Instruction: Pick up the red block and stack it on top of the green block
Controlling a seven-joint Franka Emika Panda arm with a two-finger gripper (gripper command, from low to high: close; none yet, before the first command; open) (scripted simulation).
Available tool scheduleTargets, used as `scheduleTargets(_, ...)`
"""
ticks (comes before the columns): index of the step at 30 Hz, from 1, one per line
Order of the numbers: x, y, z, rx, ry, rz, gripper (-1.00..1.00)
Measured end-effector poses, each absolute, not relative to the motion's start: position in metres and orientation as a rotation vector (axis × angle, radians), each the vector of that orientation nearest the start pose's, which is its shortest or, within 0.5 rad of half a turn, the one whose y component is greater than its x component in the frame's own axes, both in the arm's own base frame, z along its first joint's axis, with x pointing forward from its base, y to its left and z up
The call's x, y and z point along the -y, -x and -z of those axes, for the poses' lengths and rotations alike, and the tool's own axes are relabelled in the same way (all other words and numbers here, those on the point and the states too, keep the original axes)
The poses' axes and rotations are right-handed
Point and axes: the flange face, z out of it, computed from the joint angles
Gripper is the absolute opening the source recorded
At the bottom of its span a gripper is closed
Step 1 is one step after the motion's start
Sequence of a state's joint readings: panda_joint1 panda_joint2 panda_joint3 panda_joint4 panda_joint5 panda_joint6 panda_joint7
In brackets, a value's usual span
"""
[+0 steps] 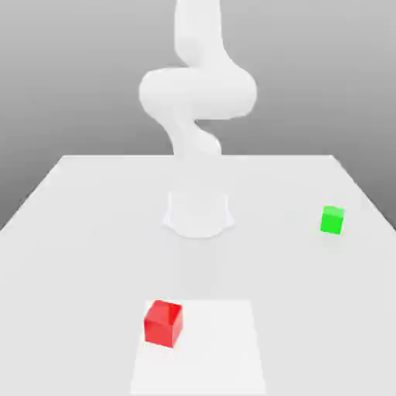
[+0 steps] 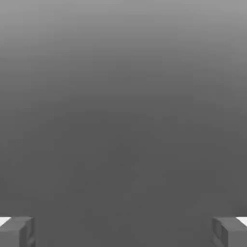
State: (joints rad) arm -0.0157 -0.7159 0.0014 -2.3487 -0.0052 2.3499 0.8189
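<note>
The red block (image 1: 163, 322) rests near the table's front, on the left part of a brighter white square patch (image 1: 216, 348). Well apart from it, the green block (image 1: 332, 220) stands toward the exterior view's right, farther back. The white arm (image 1: 197, 89) rises from its base (image 1: 199, 213) at the table's middle and leaves the picture at the top. In the hand view my gripper (image 2: 123, 232) is open: its two grey fingertips (image 2: 17, 232) stand far apart, with plain grey background and nothing between them.
The pale table (image 1: 77, 232) stretches wide around both blocks. The arm's round base stands between and behind them. The table's edges run along the back and slant down both sides.
</note>
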Motion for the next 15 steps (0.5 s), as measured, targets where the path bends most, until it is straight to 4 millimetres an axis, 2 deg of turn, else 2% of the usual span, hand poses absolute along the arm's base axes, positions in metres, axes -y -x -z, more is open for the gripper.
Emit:
scheduleTargets(3,0.015,-0.416,-0.588,-1.187,2.542,0.805,0.0)
scheduleTargets(7,0.028,-0.441,-0.493,-1.3,2.601,0.63,0.0)
scheduleTargets(11,0.04,-0.445,-0.399,-1.409,2.645,0.445,0.0)
scheduleTargets(15,0.051,-0.429,-0.309,-1.513,2.672,0.251,0.0)
